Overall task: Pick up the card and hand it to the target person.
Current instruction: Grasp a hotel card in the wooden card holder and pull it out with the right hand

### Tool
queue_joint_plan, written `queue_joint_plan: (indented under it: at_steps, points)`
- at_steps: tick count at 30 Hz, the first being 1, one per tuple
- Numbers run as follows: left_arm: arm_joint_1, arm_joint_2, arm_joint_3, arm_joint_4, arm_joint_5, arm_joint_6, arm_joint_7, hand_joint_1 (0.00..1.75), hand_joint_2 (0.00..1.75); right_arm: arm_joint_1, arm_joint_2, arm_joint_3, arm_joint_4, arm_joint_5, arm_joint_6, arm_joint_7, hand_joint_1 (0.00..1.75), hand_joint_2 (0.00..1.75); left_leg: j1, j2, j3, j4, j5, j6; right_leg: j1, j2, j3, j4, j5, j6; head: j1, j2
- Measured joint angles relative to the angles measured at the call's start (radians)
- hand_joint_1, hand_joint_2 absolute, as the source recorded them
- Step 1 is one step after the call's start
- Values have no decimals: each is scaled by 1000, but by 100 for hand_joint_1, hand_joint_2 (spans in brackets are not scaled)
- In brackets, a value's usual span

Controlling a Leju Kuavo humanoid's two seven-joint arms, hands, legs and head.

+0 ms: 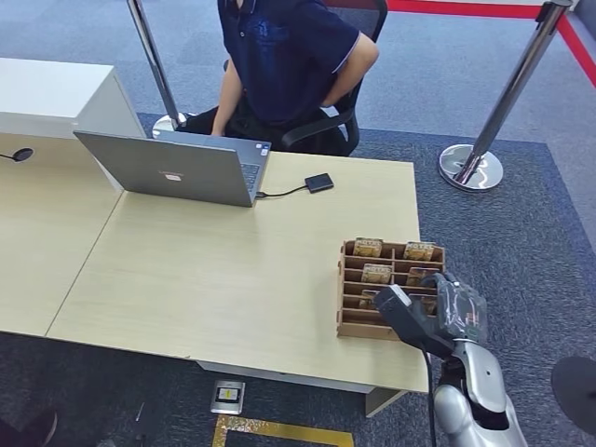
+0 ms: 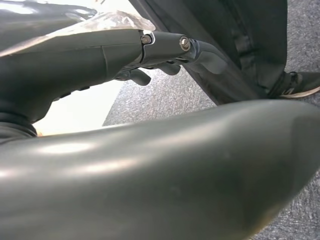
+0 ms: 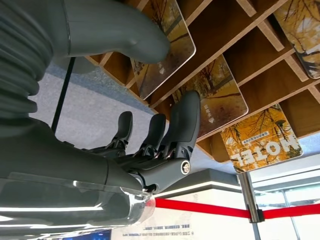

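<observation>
A wooden slotted rack (image 1: 349, 318) stands on the table's near right corner and holds several yellow-brown cards (image 1: 368, 248). My right hand (image 1: 436, 312) hovers over the rack's near right part. In the right wrist view my right hand (image 3: 151, 145) has its thumb (image 3: 124, 30) on one side of a card (image 3: 166, 57) and its dark fingers (image 3: 185, 120) on the other, apart from it. Another card (image 3: 264, 137) reads HOTEL. My left hand (image 2: 170, 50) hangs by a dark trouser leg and holds nothing. A person in a dark blue shirt (image 1: 288, 56) sits across the table.
An open grey laptop (image 1: 176, 168) stands at the table's far left, cabled to a small black box (image 1: 319, 182). Chrome barrier posts (image 1: 471, 168) with red tape stand on the carpet behind. A white counter (image 1: 56, 93) is at far left.
</observation>
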Motion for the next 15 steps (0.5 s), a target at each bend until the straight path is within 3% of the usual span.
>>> queue_joint_plan:
  at_steps: [15]
  points:
    - [0, 0, 0, 0, -9, 0, -1, 0, 0, 11, -18, 0, -1, 2, 4, 1, 86, 175, 0, 0, 0, 0, 0, 0, 0, 0, 0, 0, 0, 0, 0, 0]
